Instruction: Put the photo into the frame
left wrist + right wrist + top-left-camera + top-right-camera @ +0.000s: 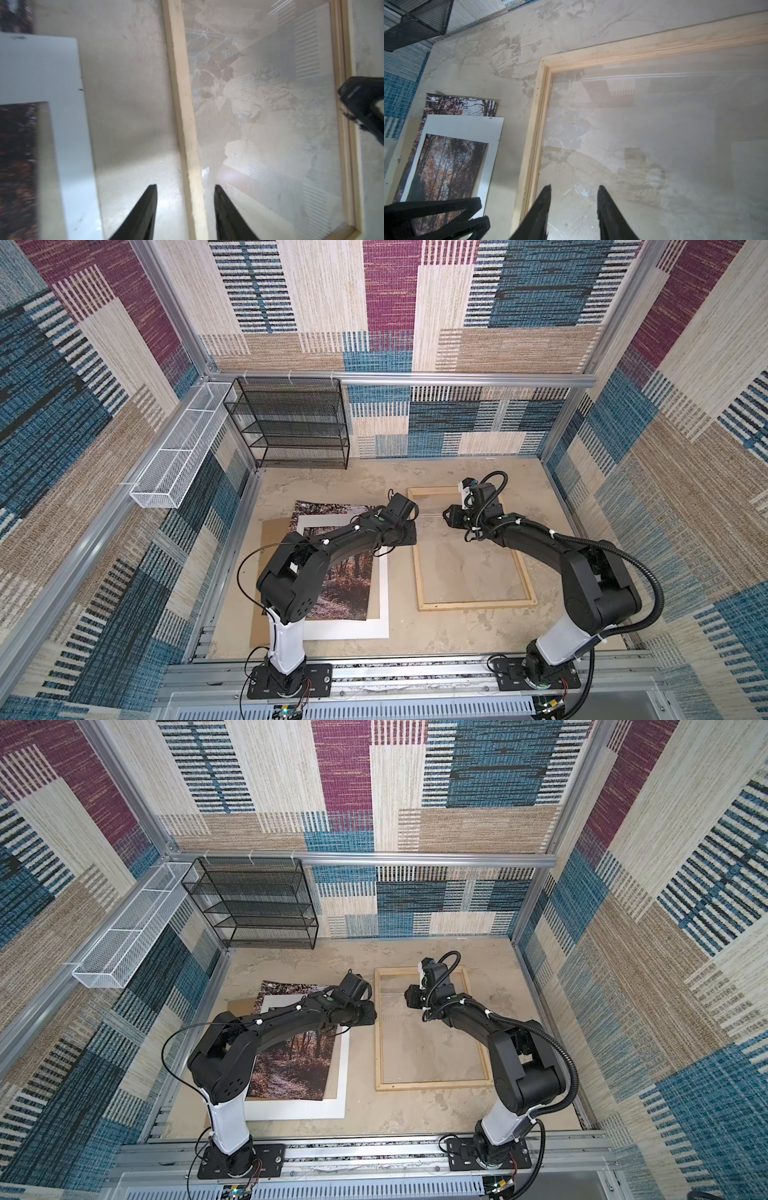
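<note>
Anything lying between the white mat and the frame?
Nothing: only bare tabletop separates the white mat from the frame, clearest in the left wrist view.

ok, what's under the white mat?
The photo lies under the white mat, showing through its window and sticking out past its far edge. A brown backing board peeks out beneath both. The mat's border hides the rest of them.

I see walls (324, 302) covered in woven patchwork of blue, maroon and beige, edged by aluminium rails (457, 379). A black mesh shelf rack (291, 423) sits against the back wall, and a white mesh basket (178, 452) hangs along the left one. The bench (457, 639) is mottled beige and evenly lit.
</note>
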Tool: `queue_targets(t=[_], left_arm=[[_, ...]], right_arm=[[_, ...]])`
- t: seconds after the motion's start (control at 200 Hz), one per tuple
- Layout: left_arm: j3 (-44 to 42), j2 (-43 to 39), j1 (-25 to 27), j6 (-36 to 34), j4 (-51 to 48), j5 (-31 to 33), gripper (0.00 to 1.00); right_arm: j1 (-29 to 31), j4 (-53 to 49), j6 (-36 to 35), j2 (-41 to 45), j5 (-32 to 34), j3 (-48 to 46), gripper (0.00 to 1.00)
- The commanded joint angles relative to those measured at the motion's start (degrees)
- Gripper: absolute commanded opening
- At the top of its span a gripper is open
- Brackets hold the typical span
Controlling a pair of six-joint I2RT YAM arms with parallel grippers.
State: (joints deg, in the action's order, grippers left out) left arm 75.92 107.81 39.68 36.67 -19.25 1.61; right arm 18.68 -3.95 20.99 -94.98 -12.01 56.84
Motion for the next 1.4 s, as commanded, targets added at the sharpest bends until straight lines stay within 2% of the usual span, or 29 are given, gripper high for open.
queue_targets(t=[0.0, 0.235, 0.386, 0.601, 1.042, 1.212, 1.392], left_arm=[[-1.67, -2.16, -0.77, -2.21, -4.12, 5.02, 0.49], [-5.64, -3.74, -4.91, -2.89, -5.03, 5.69, 0.49], [-4.94, -3.53, -8.23, -5.71, -5.69, 5.06, 0.49], [0.62, 0.4, -11.75, -9.28, -7.41, 3.72, 0.49], [10.82, 9.26, -14.82, -11.92, -9.72, 4.98, 0.52], [7.31, 6.91, -14.87, -10.52, -7.84, 1.23, 0.5], [-1.8, 2.31, -14.72, -6.46, -1.21, -6.34, 0.49]], right_arm=[[1.27, 4.21, 1.55, -1.46, -5.51, 0.78, 0.4], [6.77, 7.17, 4.6, -5.46, -7.47, 2.47, 0.47], [9.8, 7.41, 5.8, -9.84, -8.37, 5.6, 0.5], [11.36, 8.13, 7.46, -14.32, -9.98, 8.2, 0.54], [13.47, 8.23, 8.43, -19.26, -13.91, 12.41, 0.54], [13.67, 7.73, 8.62, -20.53, -14.28, 13.12, 0.54], [13.75, 8.0, 9.14, -21.21, -16.54, 12.71, 0.54]])
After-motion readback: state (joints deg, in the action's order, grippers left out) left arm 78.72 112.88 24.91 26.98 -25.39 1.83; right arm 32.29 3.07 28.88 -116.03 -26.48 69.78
